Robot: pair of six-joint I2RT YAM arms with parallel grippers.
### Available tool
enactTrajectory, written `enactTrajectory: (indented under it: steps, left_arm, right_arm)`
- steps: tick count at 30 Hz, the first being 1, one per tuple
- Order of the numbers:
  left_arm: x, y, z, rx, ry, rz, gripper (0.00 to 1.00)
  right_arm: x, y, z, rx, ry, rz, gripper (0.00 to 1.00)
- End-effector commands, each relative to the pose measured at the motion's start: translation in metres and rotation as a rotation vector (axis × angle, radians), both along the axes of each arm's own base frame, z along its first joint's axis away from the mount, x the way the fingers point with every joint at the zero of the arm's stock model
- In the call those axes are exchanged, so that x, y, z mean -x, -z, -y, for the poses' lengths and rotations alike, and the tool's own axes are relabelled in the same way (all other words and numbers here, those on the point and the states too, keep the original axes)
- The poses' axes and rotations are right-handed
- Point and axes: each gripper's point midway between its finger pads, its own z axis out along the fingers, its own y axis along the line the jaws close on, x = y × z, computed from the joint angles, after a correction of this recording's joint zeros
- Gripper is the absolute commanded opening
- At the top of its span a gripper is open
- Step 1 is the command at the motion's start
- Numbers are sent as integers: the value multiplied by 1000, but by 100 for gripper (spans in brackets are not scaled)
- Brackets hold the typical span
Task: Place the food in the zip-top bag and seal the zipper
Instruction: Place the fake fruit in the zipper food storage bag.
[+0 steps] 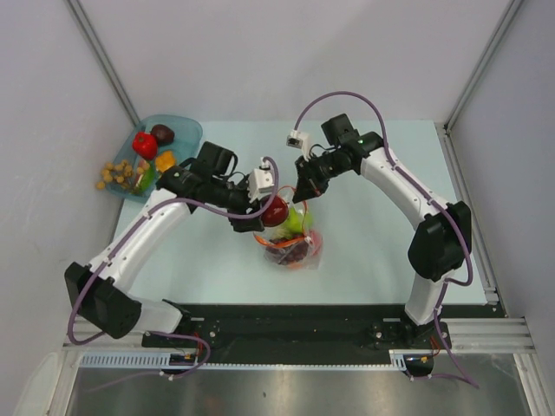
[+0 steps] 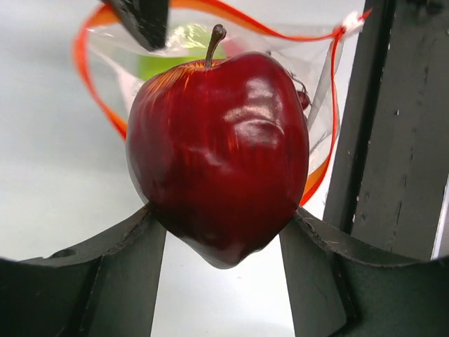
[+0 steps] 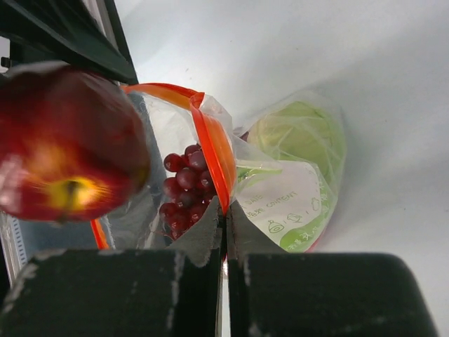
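My left gripper [image 2: 223, 225] has its fingers around a glossy red apple [image 2: 219, 151], held stem up just above the mouth of the zip-top bag [image 1: 293, 245]. In the top view the apple [image 1: 275, 211] hangs over the bag at table centre. My right gripper [image 3: 225, 210] is shut on the bag's orange zipper [image 3: 214, 151], pinching the rim and holding the mouth up. Inside the bag lie a dark grape bunch [image 3: 181, 189] and a green cabbage-like item [image 3: 302, 137] behind the white label [image 3: 280, 200]. The zipper [image 2: 98, 98] loops open beyond the apple in the left wrist view.
A teal tray [image 1: 186, 130] sits at the back left holding a red pepper-like toy [image 1: 145, 145], a dark fruit [image 1: 162, 133] and an orange piece [image 1: 165, 160]. Small tan pieces [image 1: 115, 172] lie scattered at its left edge. Grey walls enclose the table.
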Motion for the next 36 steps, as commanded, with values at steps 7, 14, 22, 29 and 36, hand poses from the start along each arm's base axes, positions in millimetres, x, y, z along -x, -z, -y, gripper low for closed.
enactTrajectory:
  steps: [7,14,22,29,36]
  left_arm:
    - [-6,-2,-11,-104,47,51,99]
    - [31,2,-25,-81,346,342,98]
    - [24,12,-10,-79,500,475,69]
    - [22,29,8,-72,585,593,54]
    - [18,47,12,-139,631,636,42]
  right_arm:
    - [7,-22,-1,-36,-28,88,0]
    - [7,-23,0,-44,-35,93,0]
    - [10,-25,-1,-62,-56,91,0]
    - [12,-25,-1,-73,-77,85,0]
    - [16,-26,-4,-88,-108,89,0]
